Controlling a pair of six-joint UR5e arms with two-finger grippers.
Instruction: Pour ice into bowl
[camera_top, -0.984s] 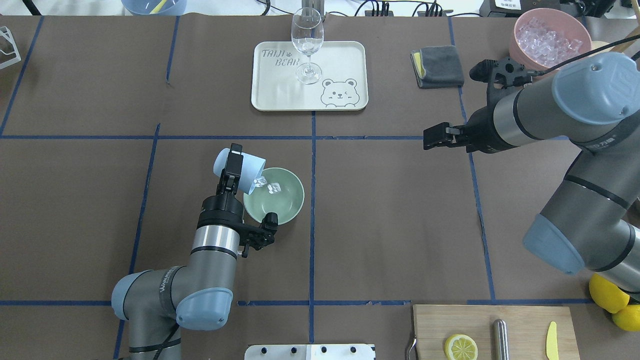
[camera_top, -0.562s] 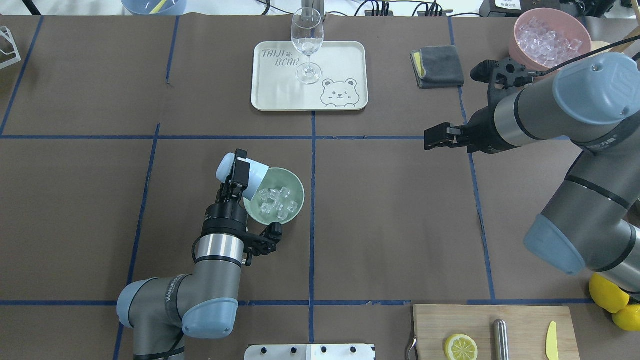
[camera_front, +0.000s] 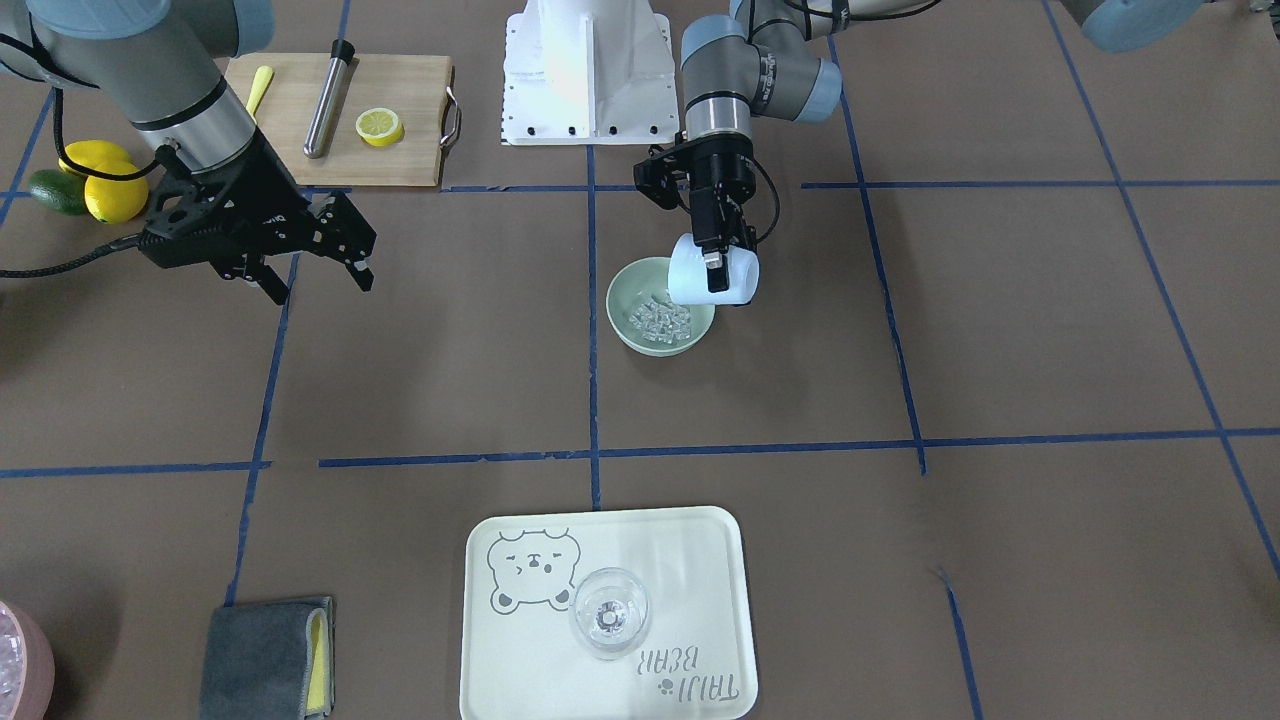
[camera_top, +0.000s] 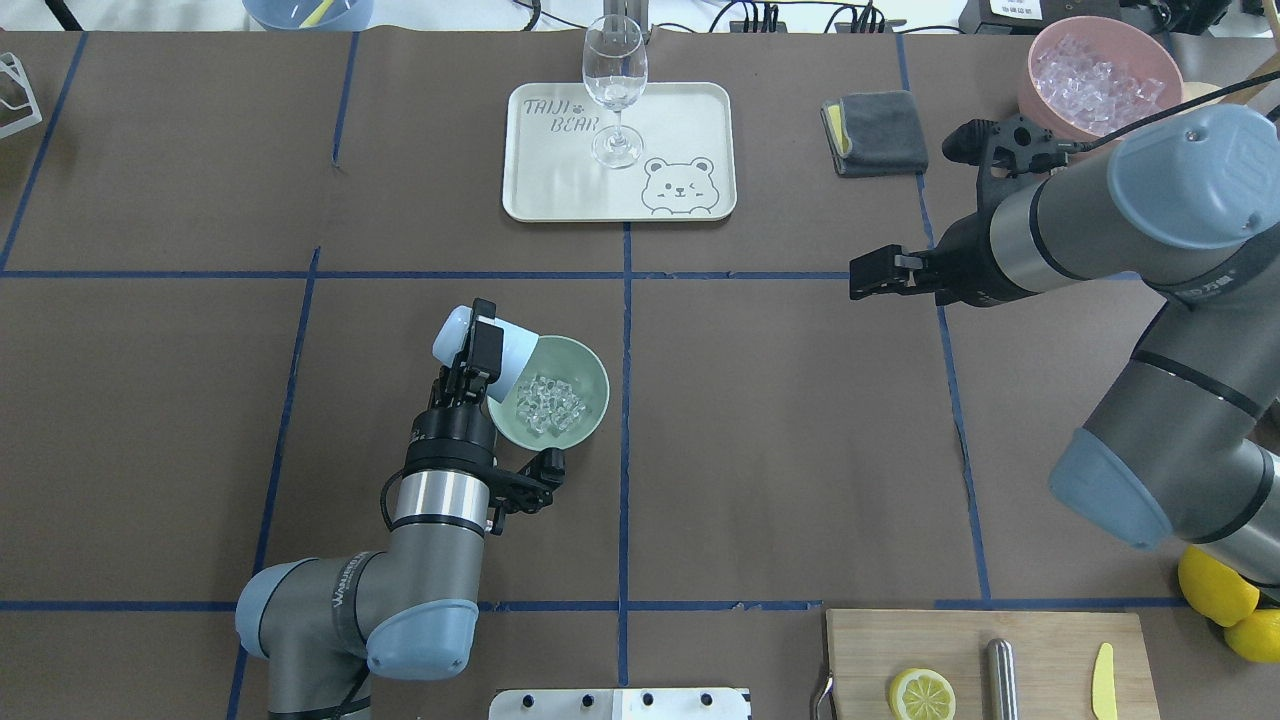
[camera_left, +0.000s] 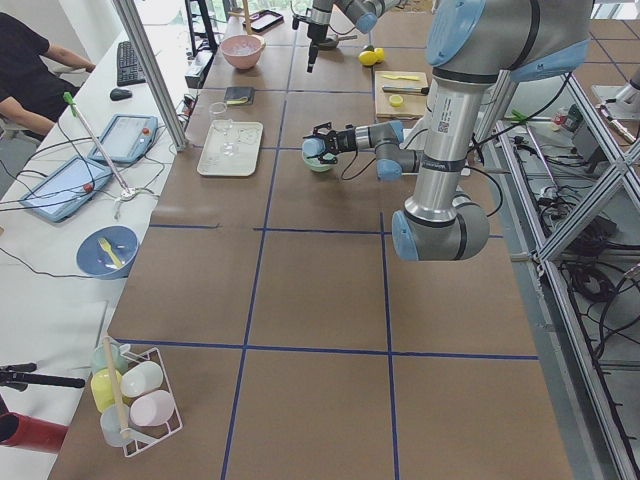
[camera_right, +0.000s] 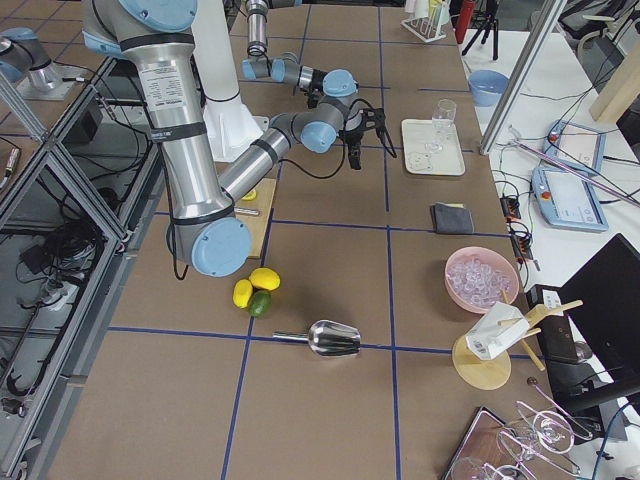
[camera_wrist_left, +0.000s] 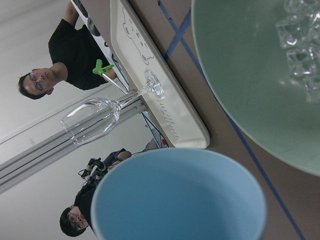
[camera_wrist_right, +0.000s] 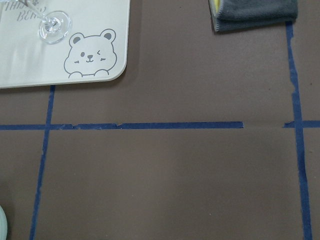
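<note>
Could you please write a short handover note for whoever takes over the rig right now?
The left tool is shut on the light blue cup, which is tipped with its mouth over the rim of the bowl.
The right tool is open and empty, above the table, well away from the bowl.
The ice lies piled inside the bowl; the left wrist view shows the cup empty.
Done: the pour looks complete.
Left: probably right the cup, set it down beside the bowl and release.
</note>
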